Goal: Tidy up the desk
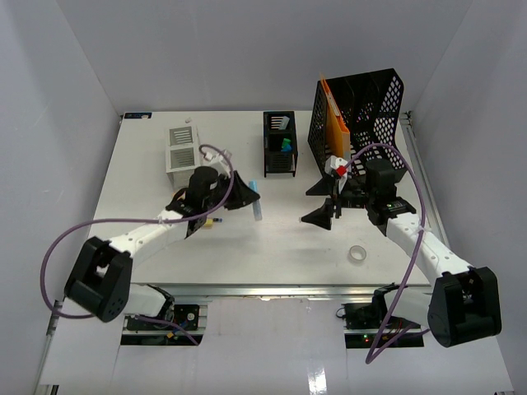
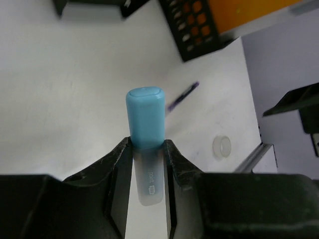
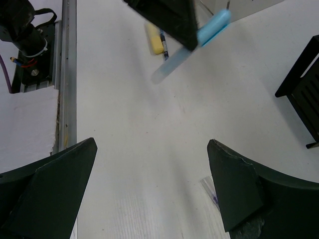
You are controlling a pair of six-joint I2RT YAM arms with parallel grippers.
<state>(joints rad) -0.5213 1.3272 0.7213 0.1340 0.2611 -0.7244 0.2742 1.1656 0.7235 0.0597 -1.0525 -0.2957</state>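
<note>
A yellow thing (image 3: pixel 154 39) is half hidden behind the left gripper (image 2: pixel 148 149); I cannot tell what it is. A purple streak (image 2: pixel 182 95) at 1 o'clock from the gripper is too blurry to name. The left gripper pinches a blue-capped marker (image 2: pixel 145 117), cap toward 12 o'clock. The white desk (image 1: pixel 272 247) lies under both arms. The right gripper (image 3: pixel 152 144) is spread wide, holding nothing.

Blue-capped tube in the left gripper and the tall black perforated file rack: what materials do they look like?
Blue-capped tube: likely plastic; smooth, matte, opaque cap and a frosted, translucent body. Tall black perforated file rack: probably sheet metal or rigid plastic with a matte black finish; thin walls with regular punched holes, can't tell which.
</note>
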